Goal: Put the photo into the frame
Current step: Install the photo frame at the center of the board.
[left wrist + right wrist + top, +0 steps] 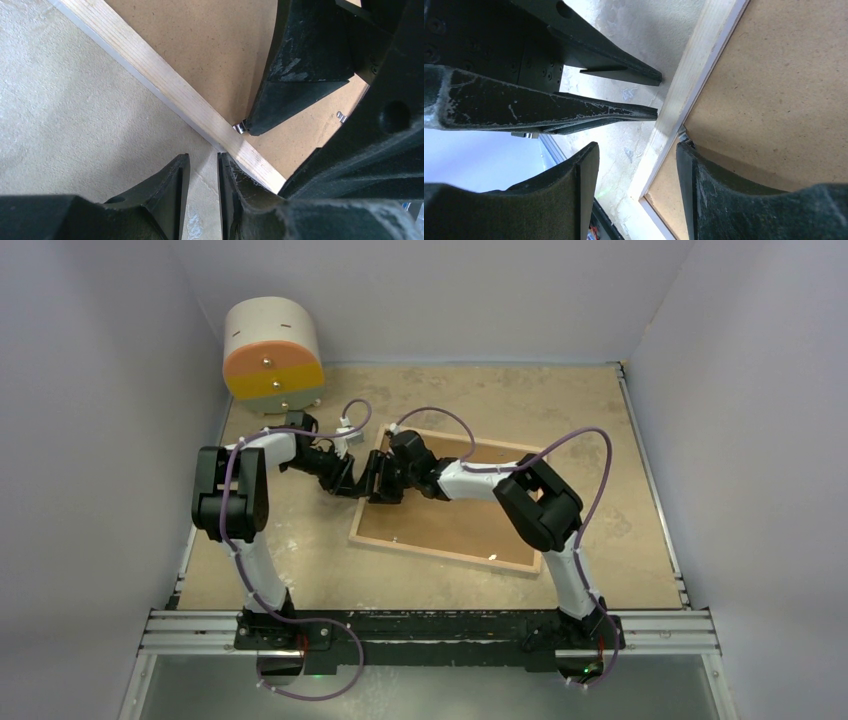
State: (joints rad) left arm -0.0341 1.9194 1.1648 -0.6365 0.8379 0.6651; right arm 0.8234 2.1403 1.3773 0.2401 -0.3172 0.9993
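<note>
Since the frame [450, 556] lies back-up on the counter [620, 530], right of centre in the top view, with its long axis running from centre-left toward lower right, the edge that matters is its left short side. Both arms reach to that one spot. A brown backing board [460, 515] fills the wooden rim. The photo shows in no view, so I cannot tell whether it already lies under that board.

The right end effector [636, 150] is the one on the work. Its jaws stand moderately wide and straddle the rim, one finger outside over bare counter and the other inside over the board. That inner fingertip is touching or just beside a small metal tab [241, 128] at the rim's inner edge, and nothing is clamped. The left end effector [202, 172] hovers just outside the same rim on the counter side. Its jaws are narrow, with only a slit between them and nothing in it, and its tips point toward the right one.

The left arm comes in from the left of the top view. The right arm reaches across the board from the lower right, wrist pitched down over the edge. The step in hand looks like working that tab, which lies directly at the right arm's inner finger.
</note>
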